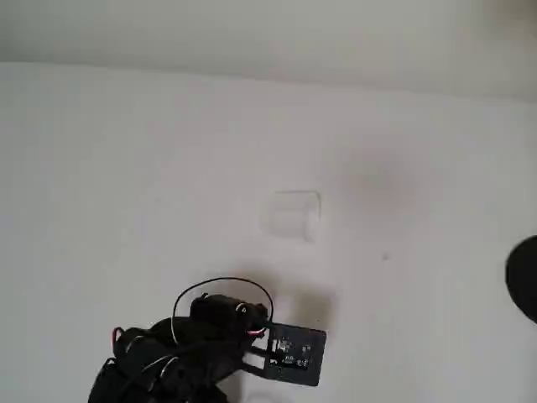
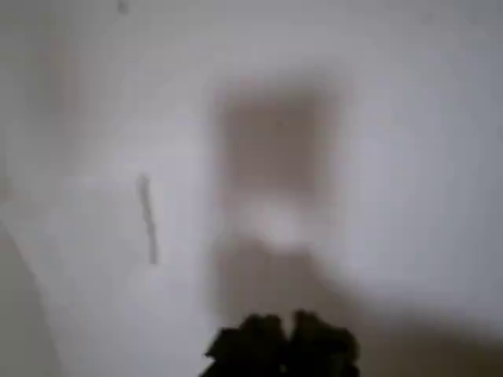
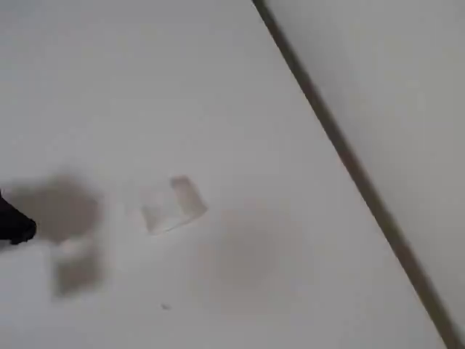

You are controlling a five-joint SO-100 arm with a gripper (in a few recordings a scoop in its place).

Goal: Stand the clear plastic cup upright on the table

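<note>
The clear plastic cup (image 1: 294,214) is a faint whitish outline lying on its side near the middle of the white table (image 1: 126,168). The fixed view shows the cup (image 3: 173,203) tipped over too, apart from everything else. My black gripper (image 1: 292,356) hangs near the table's front edge in the overhead view, well short of the cup and not touching it. In the blurred wrist view the gripper (image 2: 284,344) shows as two dark lumps pressed together, with nothing between them. A black part of the arm (image 3: 14,229) pokes in at the left edge of the fixed view.
A dark round object (image 1: 524,279) sits at the right edge of the overhead view. A paler wall strip (image 1: 268,34) runs along the far side. In the fixed view the table's edge (image 3: 341,156) is a dark diagonal line on the right.
</note>
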